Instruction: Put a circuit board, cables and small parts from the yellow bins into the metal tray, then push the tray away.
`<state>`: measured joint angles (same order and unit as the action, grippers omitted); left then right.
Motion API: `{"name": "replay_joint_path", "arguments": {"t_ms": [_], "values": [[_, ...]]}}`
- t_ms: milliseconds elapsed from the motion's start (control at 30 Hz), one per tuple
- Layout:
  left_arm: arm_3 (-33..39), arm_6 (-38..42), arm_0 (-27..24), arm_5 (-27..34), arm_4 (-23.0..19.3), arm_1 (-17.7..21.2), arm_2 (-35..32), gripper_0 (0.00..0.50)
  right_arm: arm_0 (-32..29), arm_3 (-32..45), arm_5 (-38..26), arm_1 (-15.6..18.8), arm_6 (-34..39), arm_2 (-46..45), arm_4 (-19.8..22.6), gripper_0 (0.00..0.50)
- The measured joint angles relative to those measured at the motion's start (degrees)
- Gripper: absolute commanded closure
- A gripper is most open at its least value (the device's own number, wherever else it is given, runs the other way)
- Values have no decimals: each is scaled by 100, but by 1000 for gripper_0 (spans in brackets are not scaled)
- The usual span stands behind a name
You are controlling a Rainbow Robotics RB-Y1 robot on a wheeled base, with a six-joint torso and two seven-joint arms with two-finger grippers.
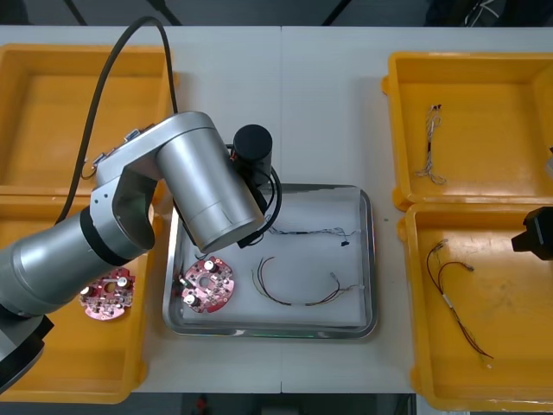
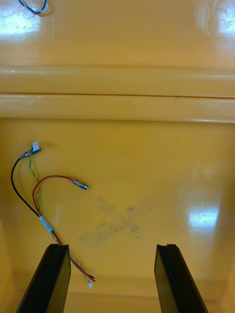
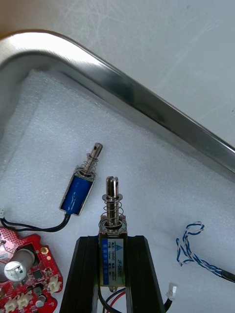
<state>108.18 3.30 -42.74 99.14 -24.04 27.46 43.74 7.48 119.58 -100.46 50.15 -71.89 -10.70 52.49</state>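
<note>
My left arm (image 1: 199,186) reaches over the metal tray (image 1: 371,259) and hides its gripper from the front view. In the left wrist view, the left gripper (image 3: 113,244) is shut on a small metal part (image 3: 113,215) with a spring and a pin, just above the tray's white inside. A second small metal part (image 3: 81,188), blue, lies there beside a red circuit board (image 3: 27,274) and a blue and white cable (image 3: 196,249). My right gripper (image 2: 112,249) is open over the near right yellow bin (image 2: 147,161), close to a red and yellow cable (image 2: 44,195).
The tray also holds a circuit board (image 1: 207,285), a black cable (image 1: 311,233) and a red and yellow cable (image 1: 298,290). Another board (image 1: 108,294) lies in the near left bin (image 1: 52,372). The far right bin (image 1: 510,78) holds a cable (image 1: 429,147).
</note>
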Motion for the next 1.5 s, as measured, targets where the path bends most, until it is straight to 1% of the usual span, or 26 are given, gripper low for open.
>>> {"name": "replay_joint_path", "arguments": {"t_ms": [100,300,400,467,500,533,600,633,667,700,867,967,1033,1133,1233,1267,1300,1333,1400,1500], "values": [[-120,0,50,-163,163,-40,91,500,0,0,0,0,0,0,0,0],[-535,0,50,-471,312,-109,143,499,0,0,0,0,0,0,0,0],[-656,0,50,-557,382,-140,153,469,0,0,0,0,0,0,0,0],[-671,0,50,-567,407,-143,180,360,0,0,0,0,0,0,-1,0],[-671,0,50,-569,409,-143,197,337,0,0,0,0,0,0,-1,0],[-671,0,50,-571,410,-143,217,291,0,0,0,0,0,0,-1,0],[-671,0,50,-574,410,-143,250,227,0,0,0,0,0,0,-1,0],[-671,0,50,-575,410,-143,262,214,0,0,0,0,0,0,-1,0],[-671,0,50,-576,410,-143,269,187,0,0,0,0,0,0,-1,0],[-671,0,50,-576,410,-143,270,171,0,0,0,0,0,0,-1,0],[-661,0,50,-576,407,-143,270,132,-19,-6,0,0,0,1,-1,0],[-608,0,49,-573,350,-143,270,123,-76,-7,0,1,0,1,-9,0],[-534,0,37,-513,201,-141,268,116,-84,-7,0,7,0,1,-14,0],[-317,0,-18,-227,-125,-130,238,107,-84,-7,0,38,0,2,-14,0],[22,0,-131,147,-548,-61,107,82,-79,-7,-3,60,0,2,11,0],[137,0,-179,278,-694,-20,45,65,-72,-7,-9,65,0,2,44,0],[277,0,-233,404,-847,39,-36,48,-60,-7,-14,70,0,2,94,0],[416,0,-289,517,-985,112,-121,41,-41,-7,-30,72,0,2,172,0],[688,-1,-396,690,-1245,301,-305,5,19,-8,-91,77,0,2,396,0],[1127,-2,-511,793,-1636,724,-590,0,158,-9,-169,80,0,2,724,0]]}}
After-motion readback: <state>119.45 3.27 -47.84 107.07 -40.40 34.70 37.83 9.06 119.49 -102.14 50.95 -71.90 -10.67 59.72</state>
